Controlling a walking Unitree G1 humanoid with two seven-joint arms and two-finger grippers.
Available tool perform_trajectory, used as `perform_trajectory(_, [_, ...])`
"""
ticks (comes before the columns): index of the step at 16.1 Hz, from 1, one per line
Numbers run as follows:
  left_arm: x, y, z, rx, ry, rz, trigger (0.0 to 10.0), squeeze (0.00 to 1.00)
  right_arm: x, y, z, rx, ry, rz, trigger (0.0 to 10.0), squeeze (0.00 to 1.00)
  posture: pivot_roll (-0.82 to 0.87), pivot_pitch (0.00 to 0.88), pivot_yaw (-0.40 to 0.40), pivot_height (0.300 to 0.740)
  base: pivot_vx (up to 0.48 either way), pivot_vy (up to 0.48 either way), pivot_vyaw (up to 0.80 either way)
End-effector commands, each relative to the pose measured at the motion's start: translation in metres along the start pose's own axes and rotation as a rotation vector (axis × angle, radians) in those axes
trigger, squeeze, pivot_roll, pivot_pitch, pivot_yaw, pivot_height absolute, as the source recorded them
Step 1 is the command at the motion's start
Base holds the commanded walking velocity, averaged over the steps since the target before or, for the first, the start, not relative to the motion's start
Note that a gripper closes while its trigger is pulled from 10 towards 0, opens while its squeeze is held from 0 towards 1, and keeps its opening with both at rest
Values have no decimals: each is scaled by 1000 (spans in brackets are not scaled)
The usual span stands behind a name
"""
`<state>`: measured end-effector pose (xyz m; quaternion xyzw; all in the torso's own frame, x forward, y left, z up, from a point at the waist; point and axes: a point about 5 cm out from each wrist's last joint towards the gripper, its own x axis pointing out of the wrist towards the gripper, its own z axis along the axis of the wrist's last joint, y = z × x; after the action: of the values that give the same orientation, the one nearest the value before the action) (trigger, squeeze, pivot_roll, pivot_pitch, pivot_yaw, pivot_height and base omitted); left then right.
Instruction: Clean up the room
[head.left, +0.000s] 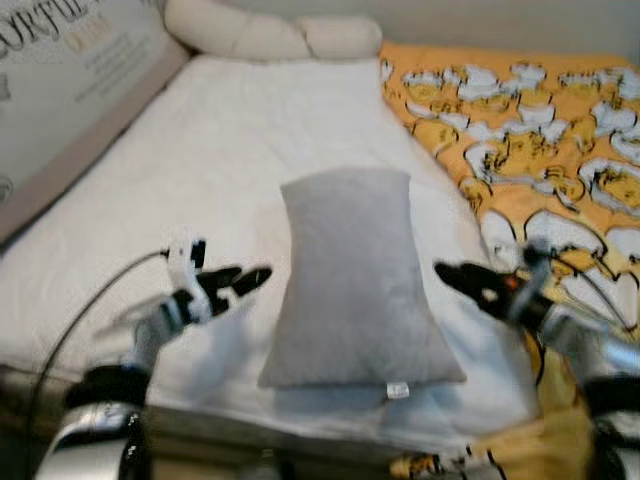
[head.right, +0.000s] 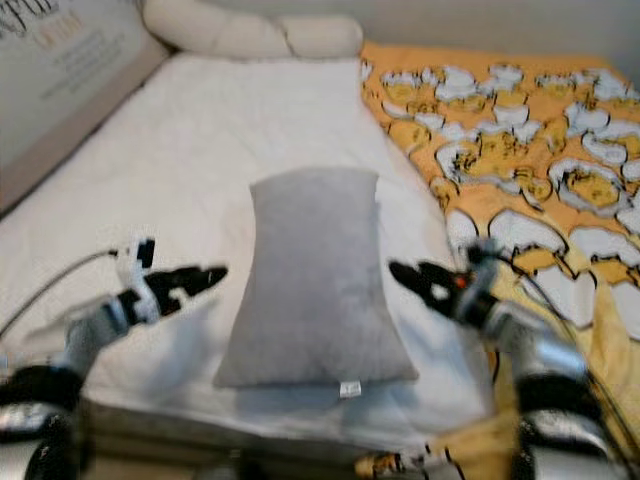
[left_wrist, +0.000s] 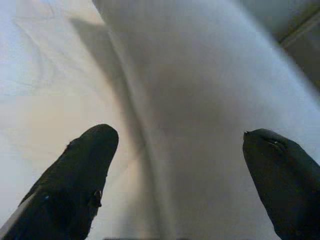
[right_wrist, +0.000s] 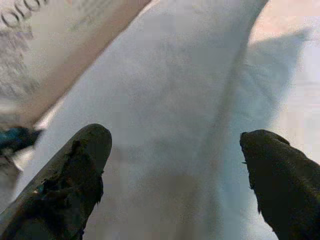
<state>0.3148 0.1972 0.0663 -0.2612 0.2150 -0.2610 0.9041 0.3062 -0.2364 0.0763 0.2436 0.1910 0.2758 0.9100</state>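
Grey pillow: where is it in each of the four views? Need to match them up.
Left eye: grey pillow centre, on white sheet.
Right eye: centre, slightly left.
Left wrist: ahead, between the open fingers.
Right wrist: ahead, between the open fingers.
Shared landmark: the white sheet.

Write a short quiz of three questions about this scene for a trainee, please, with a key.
1. True or false: the grey pillow lies on the white sheet near the foot of the bed.
2. Which jaws stand open? A) left gripper only B) right gripper only C) both
3. Fill in: the yellow patterned blanket is on the robot's ____ side of the pillow.

Key:
1. True.
2. C: each wrist view shows the fingers spread, with the pillow between the two grippers and neither seen touching it.
3. Right.
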Motion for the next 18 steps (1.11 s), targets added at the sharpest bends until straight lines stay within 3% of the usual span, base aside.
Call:
perform_trajectory(1, [6, -2, 1, -59, -42, -1, 10000, 1000, 6, 0, -2, 50, -22, -13, 10000, 1000, 86, 0, 41, 740, 0, 0, 0])
perform_trajectory(4, [33, -20, -20, -246, -56, -66, 10000, 1000, 30, 12, -24, 179, -27, 27, 10000, 1000, 83, 0, 44, 740, 0, 0, 0])
perform_trajectory(5, [33, -20, -20, -246, -56, -66, 10000, 1000, 30, 12, -24, 179, -27, 27, 10000, 1000, 83, 0, 44, 740, 0, 0, 0])
perform_trajectory(8, [46, -38, -50, -290, 75, -133, 10000, 1000, 35, 16, -45, 198, 39, 31, 10000, 1000, 66, 0, 63, 740, 0, 0, 0])
perform_trajectory(9, [49, -41, -56, -277, 98, -130, 10000, 1000, 37, 18, -49, 209, 42, 31, 10000, 945, 61, 0, 70, 740, 0, 0, 0])
perform_trajectory(10, [51, -43, -59, -273, 109, -135, 10000, 1000, 40, 20, -51, 217, 39, 40, 10000, 525, 56, 0, 76, 740, 0, 0, 0])
perform_trajectory(11, [53, -45, -63, -245, 143, -138, 10000, 1000, 43, 23, -54, 216, 41, 50, 10000, 0, 53, 0, 81, 740, 0, 0, 0])
perform_trajectory(12, [53, -44, -67, -216, 167, -108, 10000, 553, 45, 26, -55, 219, 40, 64, 9843, 0, 51, 0, 85, 740, 0, 0, 0])
perform_trajectory(13, [53, -40, -67, -216, 157, -47, 10000, 0, 48, 28, -57, 215, 41, 68, 3922, 0, 49, 0, 86, 740, 0, 0, 0])
perform_trajectory(14, [53, -38, -67, -224, 150, -30, 8863, 0, 49, 29, -58, 212, 43, 66, 3059, 0, 47, 0, 88, 740, 0, 0, 0])
perform_trajectory(15, [53, -36, -66, -225, 144, -9, 2980, 0, 50, 29, -59, 195, 51, 55, 0, 0, 47, 0, 89, 740, 0, 0, 0])
perform_trajectory(16, [52, -34, -65, -224, 137, 12, 0, 0, 51, 29, -61, 160, 60, 29, 0, 0, 48, 0, 88, 740, 0, 0, 0])
perform_trajectory(18, [53, -34, -64, -210, 132, 12, 0, 0, 55, 30, -62, 134, 54, 7, 0, 0, 48, 0, 88, 740, 0, 0, 0])
